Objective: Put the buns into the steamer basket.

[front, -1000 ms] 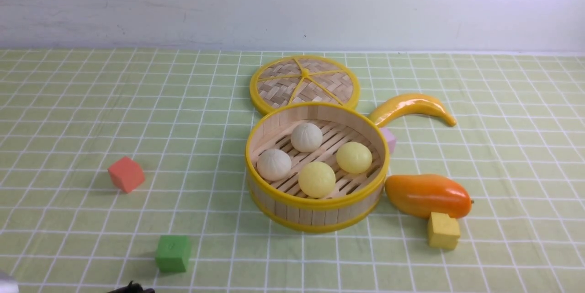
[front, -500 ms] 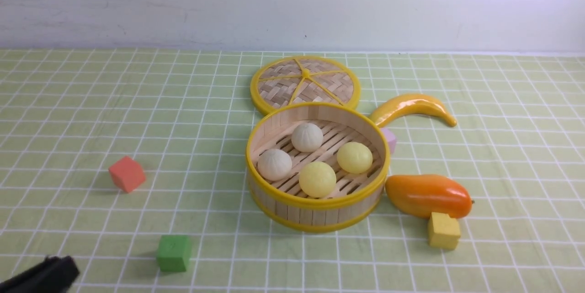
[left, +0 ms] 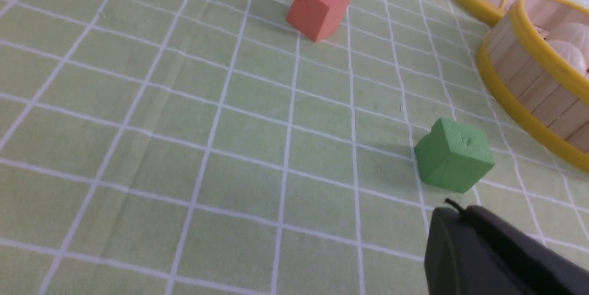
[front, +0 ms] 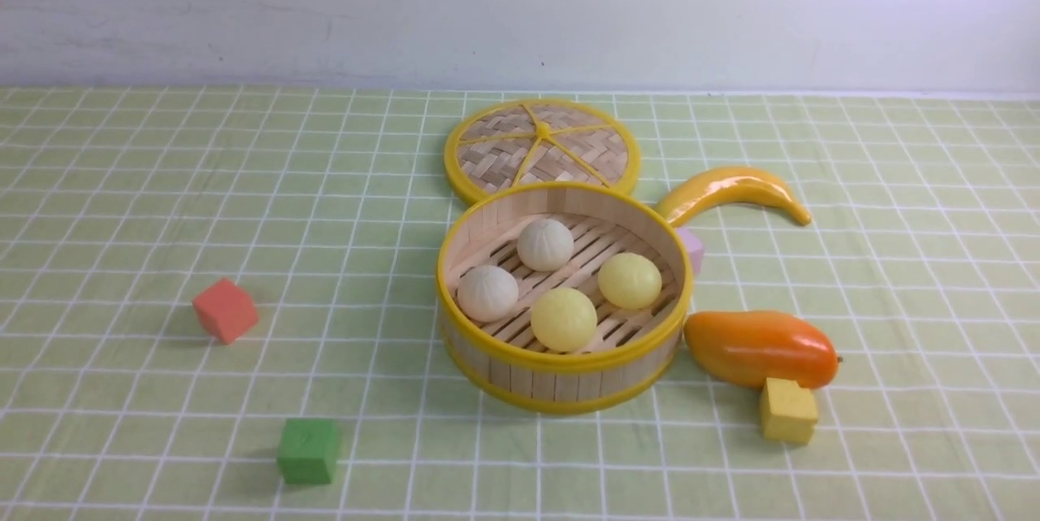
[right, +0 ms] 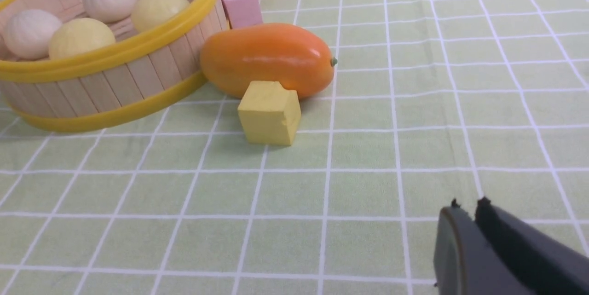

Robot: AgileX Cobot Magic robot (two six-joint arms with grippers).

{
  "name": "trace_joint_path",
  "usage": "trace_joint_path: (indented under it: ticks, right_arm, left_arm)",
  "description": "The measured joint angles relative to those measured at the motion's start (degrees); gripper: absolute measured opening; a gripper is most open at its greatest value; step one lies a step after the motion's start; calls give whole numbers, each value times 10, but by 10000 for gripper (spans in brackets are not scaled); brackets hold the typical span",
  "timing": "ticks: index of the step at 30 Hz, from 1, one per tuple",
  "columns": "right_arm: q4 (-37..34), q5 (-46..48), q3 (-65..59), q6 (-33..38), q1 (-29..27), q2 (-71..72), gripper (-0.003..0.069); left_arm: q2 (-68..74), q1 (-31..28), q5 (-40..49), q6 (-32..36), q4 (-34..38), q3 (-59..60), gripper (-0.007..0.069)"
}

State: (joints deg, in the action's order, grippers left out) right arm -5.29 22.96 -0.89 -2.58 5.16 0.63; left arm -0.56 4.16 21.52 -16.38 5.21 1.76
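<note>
Left jaws (left: 453, 210) gone from front view, now together; right jaws (right: 469, 210) slightly apart

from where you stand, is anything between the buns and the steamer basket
Nothing visible does: all four buns already sit inside the steamer basket, and its lid lies behind it, not over the opening.
</note>
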Motion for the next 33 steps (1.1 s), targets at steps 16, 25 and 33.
trace_joint_path:
  ticks: [16,25,33]
  right_arm:
    - [0,0,0,0,0,0,75]
    - [0,0,0,0,0,0,87]
    - [0,0,0,0,0,0,95]
  left_arm:
    - [0,0,0,0,0,0,-13]
    - [0,0,0,0,-1,0,-13]
    - [0,0,0,0,-1,0,-13]
